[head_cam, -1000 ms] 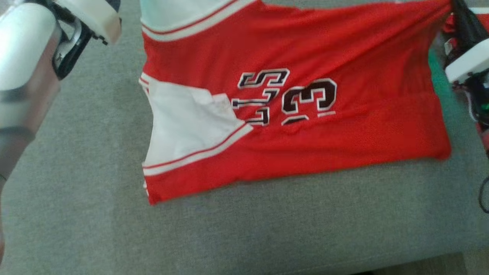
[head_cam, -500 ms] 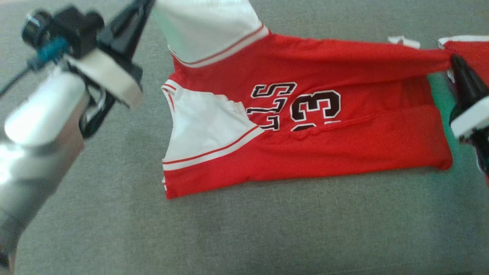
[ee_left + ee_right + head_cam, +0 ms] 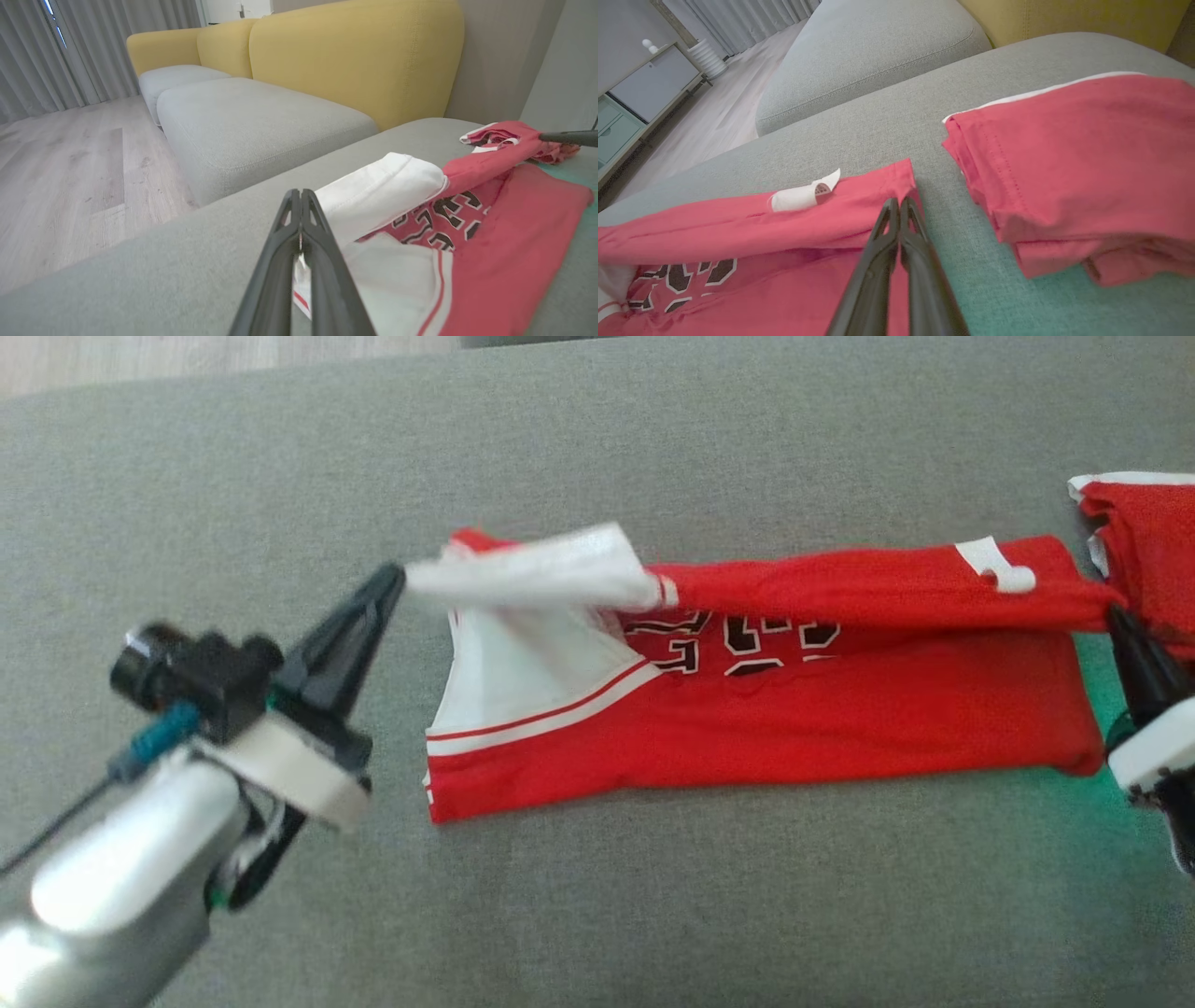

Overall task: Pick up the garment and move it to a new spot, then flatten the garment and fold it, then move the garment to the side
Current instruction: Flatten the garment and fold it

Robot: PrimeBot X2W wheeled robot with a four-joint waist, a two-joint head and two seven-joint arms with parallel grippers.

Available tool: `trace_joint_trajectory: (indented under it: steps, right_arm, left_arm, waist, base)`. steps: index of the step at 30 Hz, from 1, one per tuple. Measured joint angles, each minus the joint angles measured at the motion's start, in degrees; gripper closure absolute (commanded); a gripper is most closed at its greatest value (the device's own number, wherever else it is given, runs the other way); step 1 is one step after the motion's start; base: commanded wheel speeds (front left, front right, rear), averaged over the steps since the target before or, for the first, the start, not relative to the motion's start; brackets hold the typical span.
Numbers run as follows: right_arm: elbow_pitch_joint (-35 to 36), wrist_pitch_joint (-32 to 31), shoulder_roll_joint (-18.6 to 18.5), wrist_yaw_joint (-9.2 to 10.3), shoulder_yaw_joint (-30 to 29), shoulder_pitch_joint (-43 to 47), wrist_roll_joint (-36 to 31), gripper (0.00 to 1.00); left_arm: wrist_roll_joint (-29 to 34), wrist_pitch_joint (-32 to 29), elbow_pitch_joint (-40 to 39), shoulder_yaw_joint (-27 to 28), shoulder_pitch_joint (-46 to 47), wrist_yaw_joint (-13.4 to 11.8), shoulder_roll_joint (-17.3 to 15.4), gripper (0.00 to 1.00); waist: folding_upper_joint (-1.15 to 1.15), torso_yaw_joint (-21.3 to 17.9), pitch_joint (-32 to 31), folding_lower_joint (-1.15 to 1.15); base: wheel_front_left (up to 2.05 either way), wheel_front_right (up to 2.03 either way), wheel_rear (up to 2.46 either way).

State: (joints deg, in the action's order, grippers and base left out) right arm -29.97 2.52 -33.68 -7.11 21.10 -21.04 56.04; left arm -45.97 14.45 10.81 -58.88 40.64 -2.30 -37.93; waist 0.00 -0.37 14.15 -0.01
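Garment point(image 3: 794, 728): red jersey with white trim and dark numbers, lying lengthwise near the middle of the grey cushion point(image 3: 653, 896). Its far long edge is hanging raised off the lower layer and stretching taut between the two arms.
Left jaws: pressing together on the white end of the raised edge, at the garment's left end. In the left wrist view a sliver of white cloth is showing between them.
Right jaws: clamping together on the red corner of the raised edge, at the garment's right end.
Tag point(image 3: 994, 565): white, sitting on the raised edge near its right end.
Pile point(image 3: 1144, 537): folded red cloth lying on the cushion just beside the garment's right end. In the right wrist view a strip of cushion is showing between them.
Backrest point(image 3: 350, 60): yellow, standing beyond the cushion.
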Motion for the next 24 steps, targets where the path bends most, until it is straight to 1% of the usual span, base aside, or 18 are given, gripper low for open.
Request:
trace_joint_trajectory:
  steps: [4, 8, 10, 11, 12, 13, 14, 16, 18, 21, 24]
  right_arm:
    - [0.3, -0.4, 0.5, 0.00, -1.8, 2.5, -0.1, 1.00]
    - [-0.1, -1.2, 1.7, 0.00, -3.2, 3.6, -0.7, 1.00]
    - [-0.4, -1.4, 2.7, 0.00, -3.4, 3.7, -1.2, 1.00]
    - [-0.6, -1.5, 3.1, 0.00, -3.5, 3.8, -1.5, 0.73]
    - [-0.8, -1.5, 3.5, 0.00, -3.8, 3.9, -1.9, 0.04]
    - [-1.2, -1.3, 4.1, 0.00, -4.3, 3.9, -2.3, 0.00]
    - [-1.5, -0.8, 4.6, 0.00, -4.7, 3.9, -2.8, 0.00]
    - [-1.8, 0.6, 5.3, 0.00, -5.3, 4.0, -3.9, 0.00]
    - [-1.7, 2.4, 6.2, 0.00, -6.0, 4.3, -4.8, 0.00]
    - [-1.5, 5.0, 7.4, 0.00, -7.1, 6.0, -6.6, 0.00]
    - [-0.9, 6.9, 9.4, 0.00, -8.1, 9.4, -7.8, 0.00]
  left_arm:
    - [-0.2, 0.0, -4.0, -0.5, -4.7, -2.3, -1.5, 1.00]
    - [-0.6, -0.3, -5.0, -2.0, -7.6, -3.8, -1.4, 1.00]
    - [-0.6, -0.3, -4.6, -2.5, -8.6, -3.9, -0.9, 1.00]
    - [-0.6, -0.3, -4.1, -2.5, -9.1, -4.5, -0.5, 1.00]
    - [-0.6, -0.3, -3.5, -2.5, -9.6, -4.9, 0.1, 0.81]
    - [-0.6, -0.3, -3.1, -2.4, -10.0, -5.1, 0.8, 0.44]
    - [-0.6, -0.2, -2.6, -2.1, -10.6, -5.5, 1.6, 0.00]
    - [-0.6, -0.2, -2.1, -0.4, -12.4, -7.0, 3.4, 0.00]
    - [0.6, -0.2, -2.4, 3.1, -14.8, -8.8, 5.3, 0.00]
    - [4.9, -0.1, -3.8, 10.4, -20.1, -12.6, 8.4, 0.00]
    - [11.4, 0.0, -5.5, 16.7, -26.4, -16.6, 11.9, 0.00]
  waist:
    - [0.00, 0.4, -0.2, 0.01]
    - [0.00, 0.6, 0.4, 0.02]
    - [0.00, 0.6, 0.7, 0.01]
    - [0.00, 0.5, 0.8, 0.02]
    - [0.00, 0.5, 0.8, 0.02]
    - [0.00, 0.4, 0.8, 0.02]
    - [0.00, 0.2, 0.7, 0.02]
    - [0.00, -0.2, 0.2, 0.02]
    - [0.00, -0.6, -0.5, 0.01]
    - [0.00, -1.2, -1.7, 0.01]
    - [0.00, -1.8, -3.1, 0.01]
  base:
    - [0.00, 0.00, 0.00]
    - [0.00, 0.00, 0.00]
    - [0.00, 0.00, 0.00]
    - [0.00, 0.00, 0.00]
    - [0.00, 0.00, 0.00]
    - [0.00, 0.00, 0.00]
    - [0.00, 0.00, 0.00]
    - [0.00, 0.00, 0.00]
    - [0.00, 0.00, 0.00]
    - [0.00, 0.00, 0.00]
    - [0.00, 0.00, 0.00]
